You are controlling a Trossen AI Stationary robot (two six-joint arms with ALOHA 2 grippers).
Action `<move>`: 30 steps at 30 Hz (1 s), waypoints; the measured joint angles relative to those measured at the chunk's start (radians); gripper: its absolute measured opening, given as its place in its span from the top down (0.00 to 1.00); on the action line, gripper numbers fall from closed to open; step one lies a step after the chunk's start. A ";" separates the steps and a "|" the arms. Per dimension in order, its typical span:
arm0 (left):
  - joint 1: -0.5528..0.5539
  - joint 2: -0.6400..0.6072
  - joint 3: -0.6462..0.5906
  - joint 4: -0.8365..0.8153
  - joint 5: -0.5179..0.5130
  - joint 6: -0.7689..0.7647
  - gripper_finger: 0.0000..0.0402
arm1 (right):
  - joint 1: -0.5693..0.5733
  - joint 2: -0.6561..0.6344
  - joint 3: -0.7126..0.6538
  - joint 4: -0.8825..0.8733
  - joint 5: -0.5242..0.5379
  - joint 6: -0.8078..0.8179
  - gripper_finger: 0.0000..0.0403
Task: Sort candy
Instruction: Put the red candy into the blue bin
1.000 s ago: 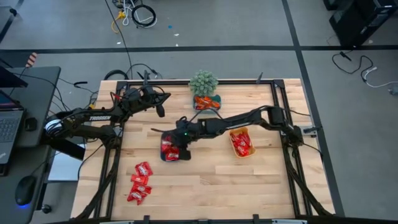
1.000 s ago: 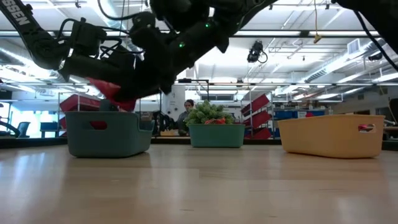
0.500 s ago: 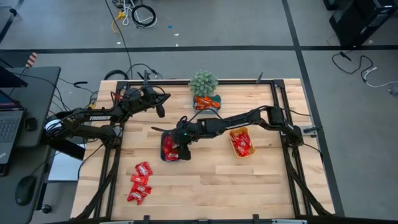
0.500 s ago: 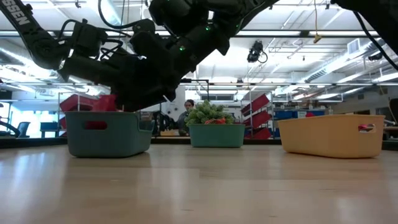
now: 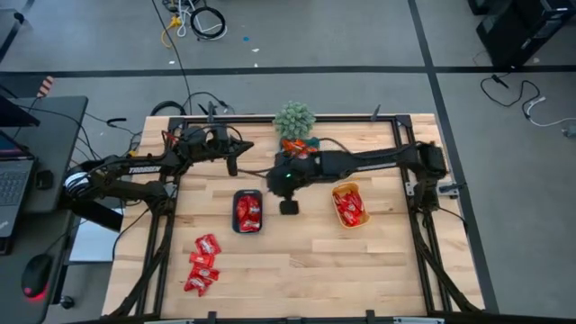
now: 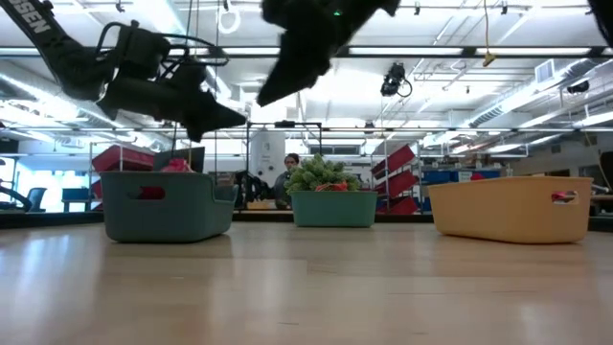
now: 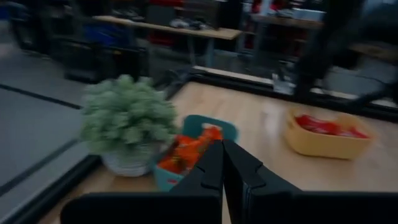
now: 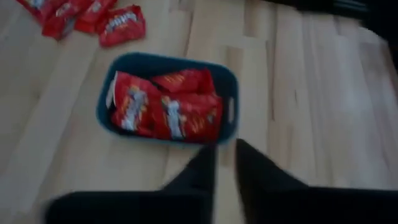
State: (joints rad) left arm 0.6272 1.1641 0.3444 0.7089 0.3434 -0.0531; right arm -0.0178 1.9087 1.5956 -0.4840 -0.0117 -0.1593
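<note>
From above, the right gripper (image 5: 289,206) is seen over bare worktop (image 5: 378,252) just beside the blue tray (image 5: 247,211) filled with red candy (image 5: 248,211), while more red packets (image 5: 202,264) lie loose near the front left corner and others fill the yellow tray (image 5: 349,206); the left gripper (image 5: 231,164) is held over the back left. In the left wrist view its jaws are pressed together on nothing, facing the plant (image 7: 127,124) and the teal tray (image 7: 199,149) of orange candy. In the right wrist view the jaws stand slightly apart and empty beside the blue tray.

3 trays (image 5: 248,193) and a potted plant (image 5: 294,118) — wooden table (image 5: 306,256).
</note>
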 joint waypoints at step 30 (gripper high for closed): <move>-0.688 0.000 0.586 -1.683 -0.346 -0.332 1.00 | -0.066 -0.482 -0.862 0.709 0.064 0.157 1.00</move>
State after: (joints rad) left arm -0.0603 1.1641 0.9306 -0.9740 -0.0023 -0.3849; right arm -0.0835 1.4267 0.7341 0.2251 0.0525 -0.0025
